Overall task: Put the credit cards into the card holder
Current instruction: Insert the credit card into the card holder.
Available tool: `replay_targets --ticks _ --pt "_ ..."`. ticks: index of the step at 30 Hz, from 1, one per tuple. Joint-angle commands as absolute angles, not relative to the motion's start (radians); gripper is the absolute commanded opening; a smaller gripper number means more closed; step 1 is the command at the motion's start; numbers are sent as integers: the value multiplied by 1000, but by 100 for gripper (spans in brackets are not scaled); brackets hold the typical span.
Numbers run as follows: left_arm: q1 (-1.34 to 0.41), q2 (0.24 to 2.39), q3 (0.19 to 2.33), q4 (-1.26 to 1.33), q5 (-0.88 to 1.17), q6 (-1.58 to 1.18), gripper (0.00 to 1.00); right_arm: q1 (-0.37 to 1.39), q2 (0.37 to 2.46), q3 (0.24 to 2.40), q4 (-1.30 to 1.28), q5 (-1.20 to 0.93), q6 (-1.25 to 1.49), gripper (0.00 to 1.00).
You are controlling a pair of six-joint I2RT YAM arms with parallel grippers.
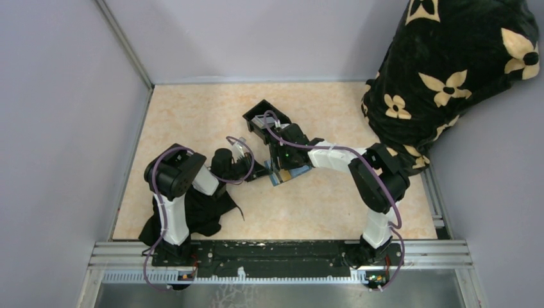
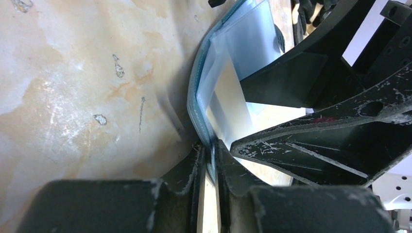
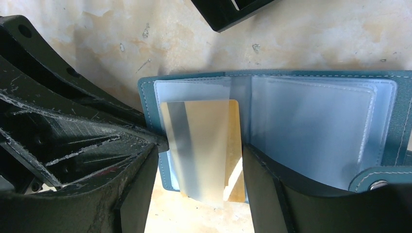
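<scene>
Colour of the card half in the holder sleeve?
Tan-yellow card in card holder; right wrist view best.

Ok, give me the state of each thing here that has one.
Teal-blue stitched card holder: open flat on the table, snap tab undone.
Tan-yellow plastic credit card: partly in a clear sleeve, lower end sticking out.
Black plastic open-topped tray: upright, something pale inside.
Left hand: shut on the card holder's edge.
Right hand: fingers flank the card; grip unclear.

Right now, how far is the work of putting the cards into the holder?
Done: card holder lies open, pinned at its edge by left gripper. In hand: tan card half inside a sleeve, right gripper straddling it. Left: push it home; no other card shows in the sleeves.
</scene>
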State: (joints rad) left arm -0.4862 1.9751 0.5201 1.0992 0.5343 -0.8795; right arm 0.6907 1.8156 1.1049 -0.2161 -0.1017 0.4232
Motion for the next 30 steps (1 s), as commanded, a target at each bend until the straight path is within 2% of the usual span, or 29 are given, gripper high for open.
replay_targets --ticks 1,13,22,30 --pt "-491 2001 536 1090 552 -858 18 705 1822 1101 -161 -171 464 63" --pt "-490 1987 507 1081 528 -862 18 666 1660 1028 -167 -34 437 62" --pt "-488 1990 508 1079 531 -862 17 660 1594 969 -157 -31 431 59" --pt "-488 2001 515 1085 536 -867 17 661 1559 873 -130 -38 432 34"
